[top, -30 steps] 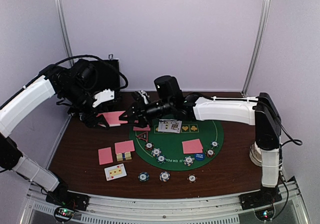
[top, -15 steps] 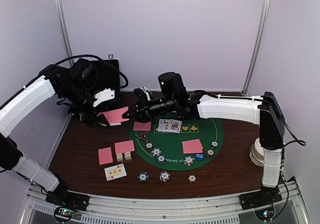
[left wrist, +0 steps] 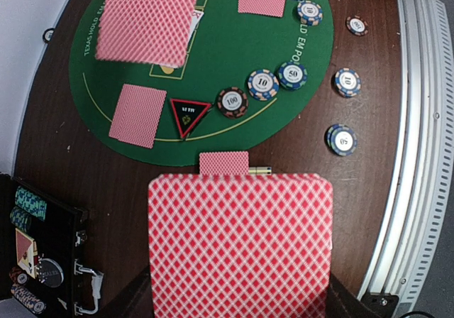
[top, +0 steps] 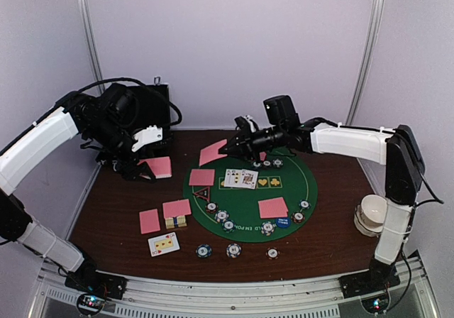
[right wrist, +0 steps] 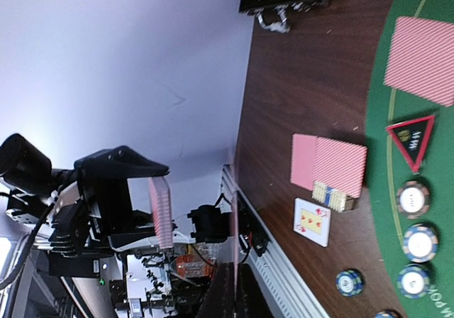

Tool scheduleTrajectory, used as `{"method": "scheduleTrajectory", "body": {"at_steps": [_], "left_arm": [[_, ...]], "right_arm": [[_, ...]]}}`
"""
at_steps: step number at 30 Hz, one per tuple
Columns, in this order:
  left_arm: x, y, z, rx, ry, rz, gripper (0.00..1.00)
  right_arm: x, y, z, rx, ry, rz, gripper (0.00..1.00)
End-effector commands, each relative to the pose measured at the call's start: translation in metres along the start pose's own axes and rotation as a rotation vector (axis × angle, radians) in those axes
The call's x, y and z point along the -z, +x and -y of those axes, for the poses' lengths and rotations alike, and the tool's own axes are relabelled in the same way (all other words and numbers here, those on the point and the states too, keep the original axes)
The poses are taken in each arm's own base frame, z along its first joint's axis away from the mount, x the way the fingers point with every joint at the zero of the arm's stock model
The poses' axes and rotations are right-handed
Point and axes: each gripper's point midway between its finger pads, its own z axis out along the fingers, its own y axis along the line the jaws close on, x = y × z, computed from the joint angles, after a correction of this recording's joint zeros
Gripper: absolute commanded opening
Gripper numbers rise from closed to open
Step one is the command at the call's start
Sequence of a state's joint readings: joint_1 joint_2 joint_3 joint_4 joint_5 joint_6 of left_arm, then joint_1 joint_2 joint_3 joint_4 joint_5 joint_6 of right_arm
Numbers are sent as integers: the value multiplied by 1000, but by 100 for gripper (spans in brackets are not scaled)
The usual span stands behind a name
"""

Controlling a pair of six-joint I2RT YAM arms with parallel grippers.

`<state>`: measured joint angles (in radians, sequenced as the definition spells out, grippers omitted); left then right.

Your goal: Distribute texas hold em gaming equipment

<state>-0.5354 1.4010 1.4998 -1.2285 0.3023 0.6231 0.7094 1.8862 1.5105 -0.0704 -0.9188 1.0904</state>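
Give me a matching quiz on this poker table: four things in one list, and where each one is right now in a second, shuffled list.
Things:
1. triangle marker
2. white paper cup
3. card deck
4. single card

Places:
A. pinched in the right gripper, lifted off the table
B. gripped by the left gripper over the table's left side
C. lying flat on the green mat
D. standing near the table's right edge

Pairs: 1-C, 2-D, 3-B, 4-A

deck (left wrist: 240,247) apparently hides left tool (top: 145,170) | raised card (left wrist: 149,20) blurred, cropped
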Motion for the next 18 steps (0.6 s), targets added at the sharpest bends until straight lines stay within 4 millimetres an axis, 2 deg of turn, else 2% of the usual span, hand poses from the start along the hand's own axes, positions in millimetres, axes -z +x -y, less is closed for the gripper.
{"method": "scheduleTrajectory", "body": {"at_steps": [1,6,10,12,14,18], "left_arm": [[10,-9,-5,-22,-36,41,0],[10,-7,-6,-20,-38,35,0],[10,-8,-5,-21,-37,37,0],[11,-8,-5,-21,-38,37,0],[11,-8,-6,-22,-37,36,0],[9,-8,-5,-20,-31,34,0]], "right_arm": [[51,-29,40,17,127,86,0],[94,-54,119,-42,324,144,0],[111,-63,173,-83,444,141,0],[116,-60,198,-113,514,121,0],[115,-61,213,-124,535,108,0],[115,-67,229,-126,556,114,0]]}}
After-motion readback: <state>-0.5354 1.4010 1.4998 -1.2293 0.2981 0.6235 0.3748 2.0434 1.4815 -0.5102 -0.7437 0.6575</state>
